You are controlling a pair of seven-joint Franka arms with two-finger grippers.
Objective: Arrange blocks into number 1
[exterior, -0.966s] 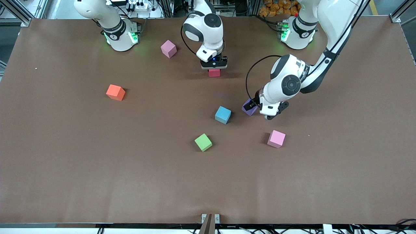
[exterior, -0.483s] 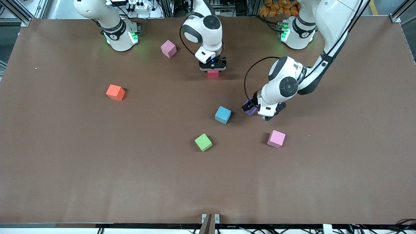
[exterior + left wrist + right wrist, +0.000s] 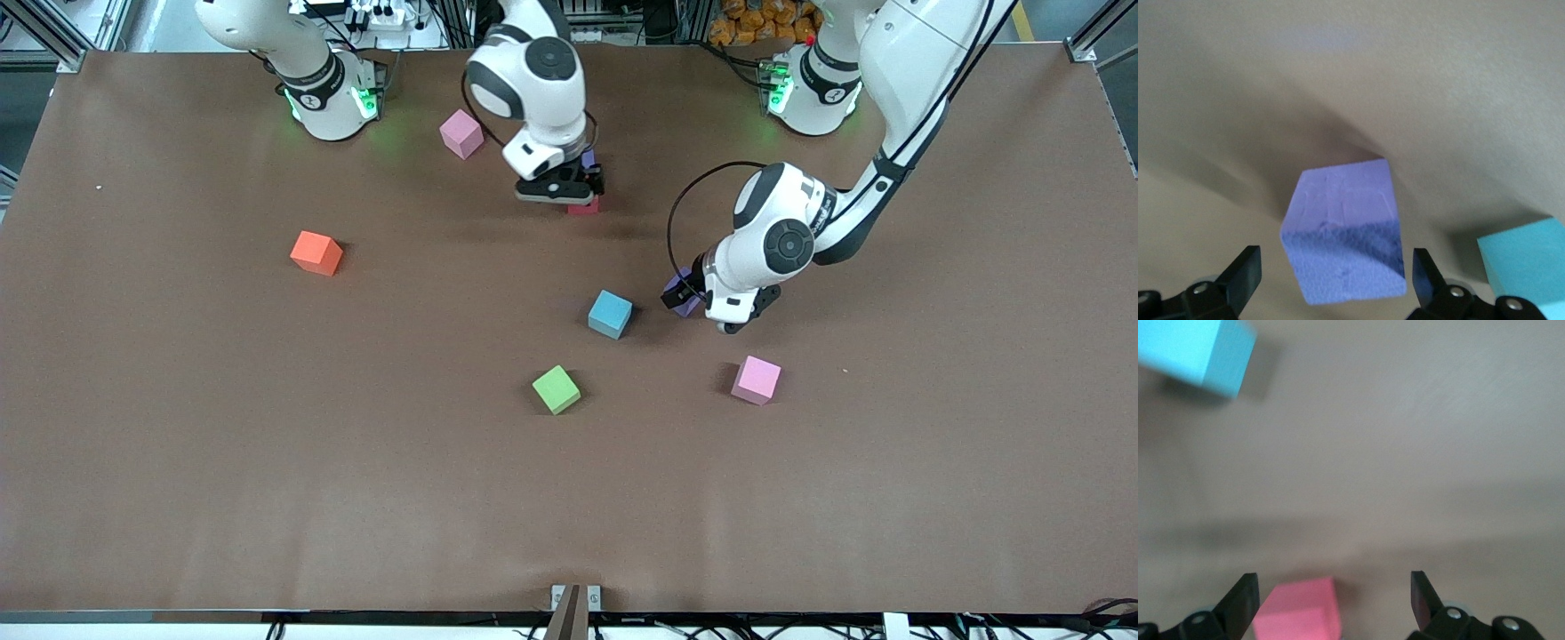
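Observation:
A red block [image 3: 585, 207] rests on the table under my right gripper [image 3: 569, 197], which is open and just above it. In the right wrist view the red block [image 3: 1298, 610] lies free between the spread fingers of the right gripper [image 3: 1335, 600]. My left gripper [image 3: 702, 307] is open and low around a purple block [image 3: 685, 307]. The left wrist view shows this purple block [image 3: 1345, 233] between the fingers of the left gripper [image 3: 1338, 280], with a gap on each side. The light blue block [image 3: 610, 314] lies beside the purple one, and the green block [image 3: 556, 389] is nearer the camera.
One pink cube [image 3: 461, 133] sits near the right arm's base; another pink cube [image 3: 757, 380] lies nearer the camera than the left gripper. An orange cube [image 3: 316, 252] stands toward the right arm's end. The brown table [image 3: 267, 462] stretches wide nearer the camera.
My right gripper opened and let go of the red block, then lifted and shifted slightly toward the right arm's end. My left gripper remained around the purple block, staying open.

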